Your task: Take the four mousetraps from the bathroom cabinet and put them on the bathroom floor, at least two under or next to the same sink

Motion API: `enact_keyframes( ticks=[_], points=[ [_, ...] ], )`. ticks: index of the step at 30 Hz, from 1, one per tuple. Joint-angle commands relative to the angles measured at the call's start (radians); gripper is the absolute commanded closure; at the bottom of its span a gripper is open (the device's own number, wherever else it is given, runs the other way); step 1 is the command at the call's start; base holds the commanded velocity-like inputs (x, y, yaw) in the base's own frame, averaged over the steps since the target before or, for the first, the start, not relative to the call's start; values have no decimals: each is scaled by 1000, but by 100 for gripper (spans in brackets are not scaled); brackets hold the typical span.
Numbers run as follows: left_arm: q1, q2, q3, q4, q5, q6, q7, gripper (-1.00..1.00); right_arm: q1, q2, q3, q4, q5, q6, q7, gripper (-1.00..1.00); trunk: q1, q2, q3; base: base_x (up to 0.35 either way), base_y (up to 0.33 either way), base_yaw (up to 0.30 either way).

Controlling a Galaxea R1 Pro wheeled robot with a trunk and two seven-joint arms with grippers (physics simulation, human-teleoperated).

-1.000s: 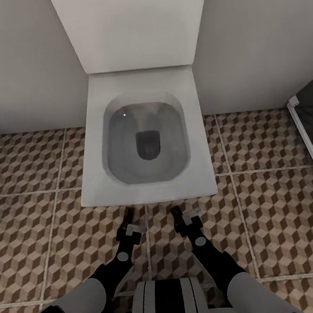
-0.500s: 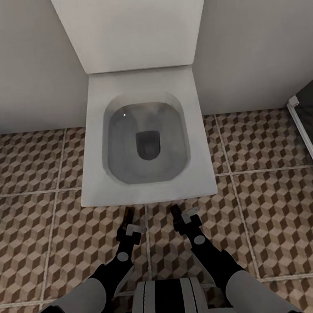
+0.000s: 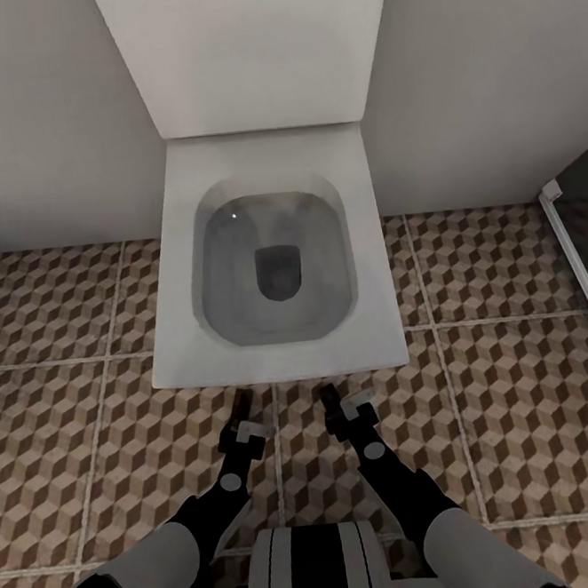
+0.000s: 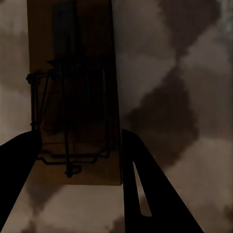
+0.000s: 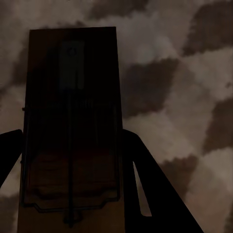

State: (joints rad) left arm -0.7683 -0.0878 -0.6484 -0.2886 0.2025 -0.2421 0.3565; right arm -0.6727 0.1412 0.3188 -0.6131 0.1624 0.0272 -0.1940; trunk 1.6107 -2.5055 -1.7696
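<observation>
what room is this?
A bathroom: a white toilet with its lid up against the wall, on cube-patterned floor tiles, and what looks like a shower screen edge at the right.

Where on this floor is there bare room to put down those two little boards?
Open tile lies on the bathroom floor left of the toilet, and again to its right, up to the white rail. It is crowded right before the toilet, where the left gripper and right gripper each hold a mousetrap.
</observation>
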Motion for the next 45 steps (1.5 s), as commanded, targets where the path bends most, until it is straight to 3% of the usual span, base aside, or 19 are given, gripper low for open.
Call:
enact_keyframes(
  ticks=[1, 9, 10, 41, 42, 45],
  points=[
    [0, 0, -7, 8, 25, 20, 4, 100, 0, 0, 3, 0, 5, 2, -5, 100, 0, 0, -1, 0, 0, 0],
    [0, 0, -7, 8, 25, 20, 4, 100, -1, -1, 3, 0, 5, 2, -5, 100, 0, 0, -1, 0, 0, 0],
    [0, 0, -7, 8, 25, 20, 4, 100, -1, -1, 3, 0, 5, 2, -5, -100, 0, 0, -1, 0, 0, 0],
    [0, 0, -7, 8, 25, 20, 5, 100, -1, -1, 3, -1, 5, 0, -5, -100, 0, 0, -1, 0, 0, 0],
    [0, 0, -7, 8, 25, 20, 5, -100, -1, -1, 3, -1, 5, 0, -5, -100, 0, 0, -1, 0, 0, 0],
    [0, 0, -7, 8, 25, 20, 5, -100, 0, -1, 3, -1, 5, 0, -5, -100, 0, 0, -1, 0, 0, 0]
  ],
)
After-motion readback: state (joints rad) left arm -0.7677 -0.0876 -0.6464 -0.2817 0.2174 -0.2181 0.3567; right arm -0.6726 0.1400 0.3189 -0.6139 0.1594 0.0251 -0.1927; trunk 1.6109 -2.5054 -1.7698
